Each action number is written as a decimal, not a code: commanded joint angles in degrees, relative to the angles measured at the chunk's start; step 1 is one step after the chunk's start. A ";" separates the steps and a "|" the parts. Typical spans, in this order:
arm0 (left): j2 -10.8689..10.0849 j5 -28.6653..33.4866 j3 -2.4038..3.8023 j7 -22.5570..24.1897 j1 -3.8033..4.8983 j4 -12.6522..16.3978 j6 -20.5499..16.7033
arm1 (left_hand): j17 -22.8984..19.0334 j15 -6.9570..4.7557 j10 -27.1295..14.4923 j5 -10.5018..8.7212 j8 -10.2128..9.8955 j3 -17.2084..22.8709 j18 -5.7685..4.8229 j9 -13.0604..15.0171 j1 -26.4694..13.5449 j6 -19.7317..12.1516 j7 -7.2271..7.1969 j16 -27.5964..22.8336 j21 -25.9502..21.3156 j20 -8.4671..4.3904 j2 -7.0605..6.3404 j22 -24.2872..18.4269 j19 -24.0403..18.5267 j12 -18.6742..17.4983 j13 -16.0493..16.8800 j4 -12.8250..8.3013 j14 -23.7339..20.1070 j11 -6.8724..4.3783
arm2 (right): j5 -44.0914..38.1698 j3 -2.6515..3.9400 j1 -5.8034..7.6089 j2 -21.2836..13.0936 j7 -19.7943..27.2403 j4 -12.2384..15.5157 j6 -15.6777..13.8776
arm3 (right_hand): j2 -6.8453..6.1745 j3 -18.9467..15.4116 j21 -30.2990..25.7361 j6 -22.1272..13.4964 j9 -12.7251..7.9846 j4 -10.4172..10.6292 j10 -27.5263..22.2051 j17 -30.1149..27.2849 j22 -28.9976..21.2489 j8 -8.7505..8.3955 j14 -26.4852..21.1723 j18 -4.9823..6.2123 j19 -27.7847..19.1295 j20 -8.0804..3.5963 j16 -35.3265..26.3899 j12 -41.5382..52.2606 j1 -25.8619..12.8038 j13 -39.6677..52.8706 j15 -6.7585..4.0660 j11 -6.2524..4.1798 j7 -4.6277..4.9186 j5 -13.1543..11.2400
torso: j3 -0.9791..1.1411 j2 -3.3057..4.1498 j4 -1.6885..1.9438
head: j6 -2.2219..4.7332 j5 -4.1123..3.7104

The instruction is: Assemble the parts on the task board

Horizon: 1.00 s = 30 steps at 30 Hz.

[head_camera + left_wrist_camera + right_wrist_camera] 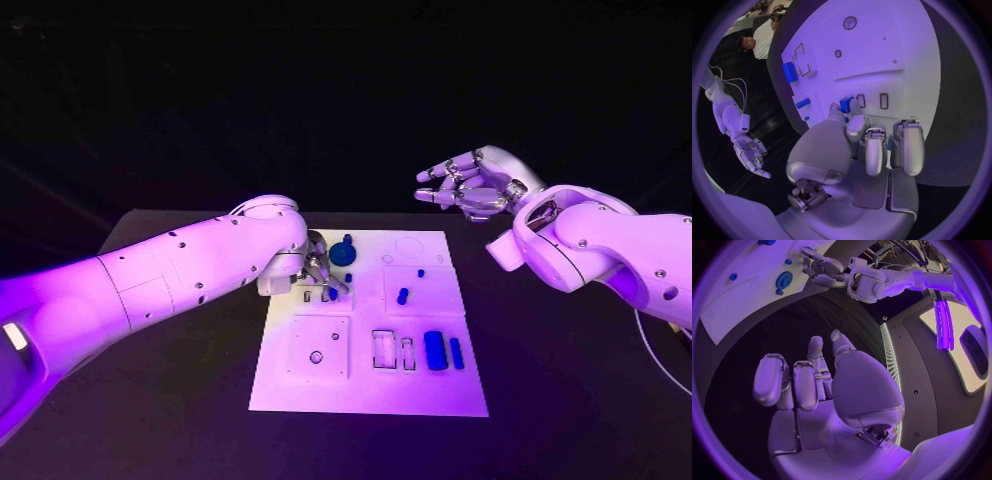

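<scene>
white screw-dotted arms (173, 270), silver jointed hand (469, 185)

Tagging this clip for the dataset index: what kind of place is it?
Probably a robotics lab or demo bench, not a home or factory line. A white task board with small blue parts lies on a black table, and the left hand reaches over the board under coloured light.

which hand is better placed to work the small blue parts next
Left. The left robot hand is already down over the task board beside a small blue part; the right robot hand is raised off the board, holding nothing.
</scene>
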 commanded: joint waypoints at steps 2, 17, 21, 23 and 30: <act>0.09 1.25 -0.07 0.57 -0.02 -0.01 0.93 | 15.05 -0.67 -0.33 0.16 -0.38 3.93 -0.36 0.11 5.68 -1.22 -0.52 0.14 0.22 -0.53 1.26 4.87 1.35 -0.69 -0.23 -2.77 6.02 -0.71 | -0.01 0.00 -0.02 0.08 0.06 0.06 0.69 | 0.22 -0.31 -0.24 0.41 0.03 -0.09 -0.41 -0.07 -0.04 0.20 2.24 0.45 -0.32 -0.17 -0.23 -0.18 0.12 -0.09 -0.09 -0.04 -0.14 0.29 | 0.01 -0.01 0.05 | -0.13 0.13; -2.72 4.90 0.17 1.07 0.00 2.44 -4.55 | 15.05 0.06 0.06 4.57 -2.30 49.76 -0.48 4.43 -1.00 -1.48 0.77 0.14 0.38 0.13 -15.70 5.85 1.50 -2.63 -1.55 -6.74 6.02 0.33 | -0.76 0.00 -0.02 0.04 -0.80 -0.19 0.76 | 0.24 -0.43 -0.31 0.39 0.02 -0.09 -0.41 -0.12 -0.15 0.19 2.24 0.47 -0.35 -0.18 -0.29 -0.18 0.21 -0.17 -0.09 -0.03 -0.13 0.41 | 0.05 -0.08 0.22 | -0.36 0.41; -3.54 5.07 0.19 1.07 0.01 3.42 -6.69 | 15.05 0.04 0.29 4.52 -2.02 51.51 -0.58 5.10 -2.03 -1.50 0.72 0.14 0.66 0.07 -16.10 6.34 1.75 -2.38 -1.38 -7.81 6.02 0.14 | -0.93 -0.01 -0.03 0.15 -0.94 -0.44 0.80 | 0.17 -0.59 -0.36 0.37 0.02 -0.04 -0.44 -0.16 -0.22 0.18 2.23 0.48 -0.37 -0.18 -0.33 -0.24 0.14 -0.26 -0.08 -0.01 -0.12 0.45 | 0.11 -0.08 0.24 | -0.33 0.62; -3.81 5.03 0.19 1.07 0.00 3.76 -7.45 | 15.05 0.03 0.32 4.50 -1.96 51.92 -0.60 5.28 -2.33 -1.54 0.72 0.14 0.72 0.06 -16.14 6.45 1.81 -2.37 -1.39 -8.05 6.02 0.13 | -0.94 -0.02 -0.04 0.21 -0.95 -0.51 0.83 | 0.15 -0.67 -0.43 0.36 0.01 0.00 -0.50 -0.22 -0.35 0.18 2.22 0.51 -0.42 -0.18 -0.37 -0.36 0.09 -0.39 -0.07 0.00 -0.11 0.46 | 0.12 -0.04 0.25 | -0.38 0.60; -4.56 3.48 0.14 1.56 -0.19 4.84 -9.99 | 15.05 0.02 0.41 4.47 -1.84 52.48 -0.68 5.56 -2.77 -1.57 0.71 0.14 0.93 0.04 -16.20 6.80 1.98 -2.23 -1.29 -8.41 6.02 0.12 | -0.84 -0.05 -0.06 0.25 -0.88 -0.63 0.95 | 0.15 -0.77 -0.44 0.33 0.01 0.07 -0.48 -0.24 -0.36 0.16 2.22 0.51 -0.42 -0.17 -0.40 -0.32 0.02 -0.39 -0.07 0.01 -0.10 0.48 | 0.01 -0.06 0.19 | -0.42 0.75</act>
